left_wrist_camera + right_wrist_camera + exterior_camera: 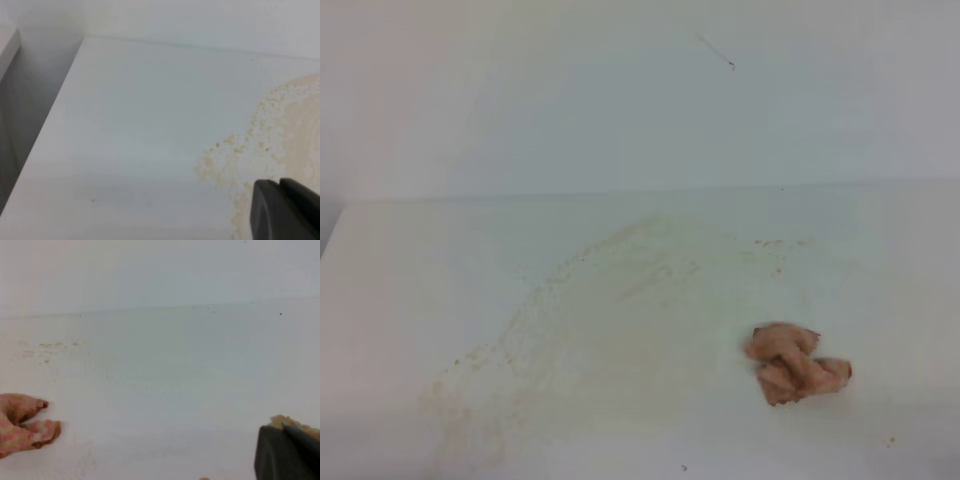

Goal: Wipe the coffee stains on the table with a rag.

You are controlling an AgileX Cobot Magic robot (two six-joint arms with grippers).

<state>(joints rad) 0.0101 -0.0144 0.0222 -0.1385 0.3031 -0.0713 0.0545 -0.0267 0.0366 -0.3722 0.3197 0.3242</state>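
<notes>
The stain [610, 320] takes centre stage: a wide, faint tan wash across the middle of the tabletop [400, 260], running from the far centre down to the near left, its edges breaking into a grainy spatter. It looks thin and smeared rather than pooled, so I'd judge either some wiping is done or the liquid has spread out flat; much of it is left to clear. A few brown specks [780, 243] sit apart at the far right of it.

Just off the stain's right edge lies the rag [796, 365], crumpled into a pink lump, free on the tabletop with nothing gripping it. Sitting beside the mess, it's handy for the right arm to pick up.

Neither arm shows in the high view. The left fingers [287, 210] peek in as a dark corner over the stain's speckled fringe; how wide they stand, I can't tell. The right fingers [287, 452] show only a dark corner too, with a brownish crust on top, well clear of the rag at the far left of that view; their opening can't be read either.
</notes>
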